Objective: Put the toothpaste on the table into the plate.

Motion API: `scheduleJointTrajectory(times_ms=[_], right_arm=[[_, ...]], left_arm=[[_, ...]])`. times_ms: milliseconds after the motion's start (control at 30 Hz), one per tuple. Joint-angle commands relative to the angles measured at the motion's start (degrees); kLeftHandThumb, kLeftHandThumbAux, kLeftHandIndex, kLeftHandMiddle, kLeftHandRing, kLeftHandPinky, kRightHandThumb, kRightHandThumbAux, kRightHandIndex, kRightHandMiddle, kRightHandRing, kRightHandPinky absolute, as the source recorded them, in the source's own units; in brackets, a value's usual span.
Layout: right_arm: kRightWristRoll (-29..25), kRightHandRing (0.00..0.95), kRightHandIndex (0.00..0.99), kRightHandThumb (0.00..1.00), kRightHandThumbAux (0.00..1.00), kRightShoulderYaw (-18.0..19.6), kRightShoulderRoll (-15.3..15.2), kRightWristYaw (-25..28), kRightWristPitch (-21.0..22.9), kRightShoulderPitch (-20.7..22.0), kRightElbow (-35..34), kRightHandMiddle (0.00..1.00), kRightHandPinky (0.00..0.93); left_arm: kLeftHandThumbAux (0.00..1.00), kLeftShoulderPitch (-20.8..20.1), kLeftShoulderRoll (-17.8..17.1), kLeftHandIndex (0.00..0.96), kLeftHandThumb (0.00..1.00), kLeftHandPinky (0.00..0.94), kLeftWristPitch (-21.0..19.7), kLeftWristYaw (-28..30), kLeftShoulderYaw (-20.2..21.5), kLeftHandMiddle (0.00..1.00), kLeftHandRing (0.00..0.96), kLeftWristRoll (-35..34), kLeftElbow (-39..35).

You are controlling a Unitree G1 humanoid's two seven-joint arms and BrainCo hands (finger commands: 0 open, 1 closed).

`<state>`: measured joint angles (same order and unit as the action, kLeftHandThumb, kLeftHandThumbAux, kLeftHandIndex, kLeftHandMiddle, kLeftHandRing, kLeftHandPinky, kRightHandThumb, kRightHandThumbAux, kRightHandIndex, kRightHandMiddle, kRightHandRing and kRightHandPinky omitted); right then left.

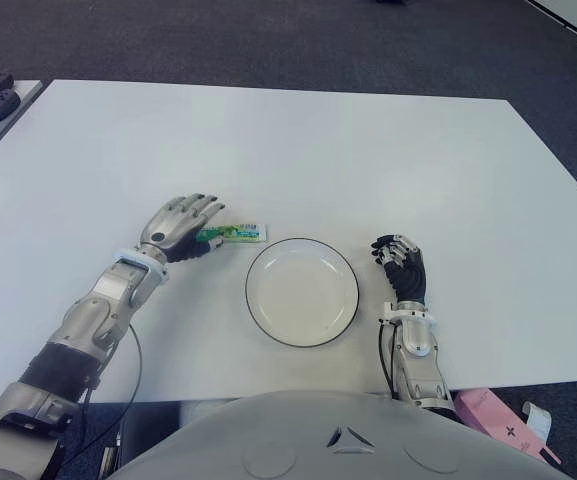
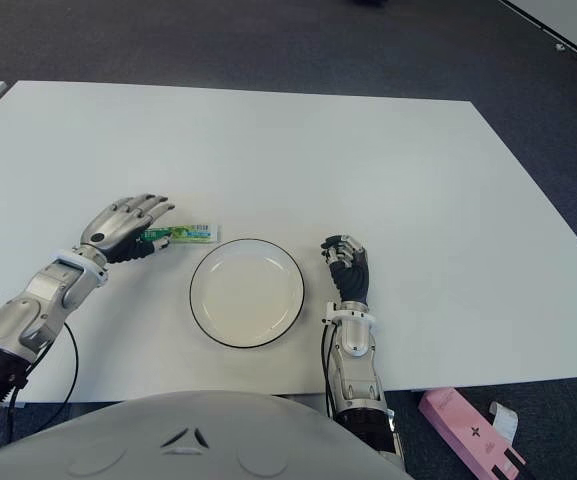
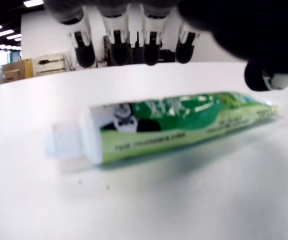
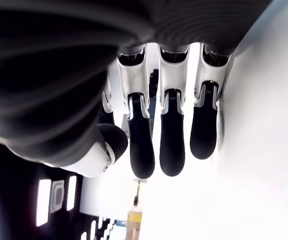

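Right now your left robot hand (image 1: 181, 228) hovers over the cap end of the toothpaste tube (image 1: 235, 233), left of centre in the eye views, fingers spread and holding nothing; the left wrist view shows fingertips (image 3: 114, 47) above the tube with open space between. Nearest you, the white plate (image 1: 302, 291) with its dark rim sits low in the middle, just right of the tube but not touching it. Your right robot hand (image 1: 401, 263) shows beside the plate's right edge, fingers loosely bent, empty. To grasp well, I'd lower the left palm and close across the tube's width, thumb opposite fingers. The tube lies flat on the white bench (image 1: 298, 150), green and white with a white cap (image 3: 64, 140), crimped tail toward the plate.
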<state>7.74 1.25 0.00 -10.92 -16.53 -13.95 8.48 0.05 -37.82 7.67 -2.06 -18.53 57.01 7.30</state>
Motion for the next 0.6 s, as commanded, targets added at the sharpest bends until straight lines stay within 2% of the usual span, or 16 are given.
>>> scheduleJointTrajectory(times_ms=[33, 333, 600], right_arm=[[0.02, 0.493, 0.428, 0.707, 0.727, 0.12, 0.1, 0.02, 0.49, -0.98, 0.35, 0.503, 0.492], [0.28, 0.495, 0.428, 0.707, 0.727, 0.16, 0.03, -0.16, 0.57, -1.64, -0.38, 0.504, 0.494], [0.29, 0.495, 0.428, 0.707, 0.727, 0.21, -0.07, -0.01, 1.46, -2.34, -1.49, 0.504, 0.495]], left_arm=[[0.068, -1.35, -0.84, 0.0, 0.522, 0.0, 0.96, 1.01, -1.7, 0.0, 0.0, 0.57, 1.92], [0.017, -3.74, -0.75, 0.0, 0.538, 0.0, 4.36, 1.29, -6.17, 0.0, 0.0, 0.96, 8.72], [0.001, -4.88, -1.67, 0.0, 0.536, 0.0, 6.61, 3.16, -8.51, 0.0, 0.0, 0.32, 10.66]])
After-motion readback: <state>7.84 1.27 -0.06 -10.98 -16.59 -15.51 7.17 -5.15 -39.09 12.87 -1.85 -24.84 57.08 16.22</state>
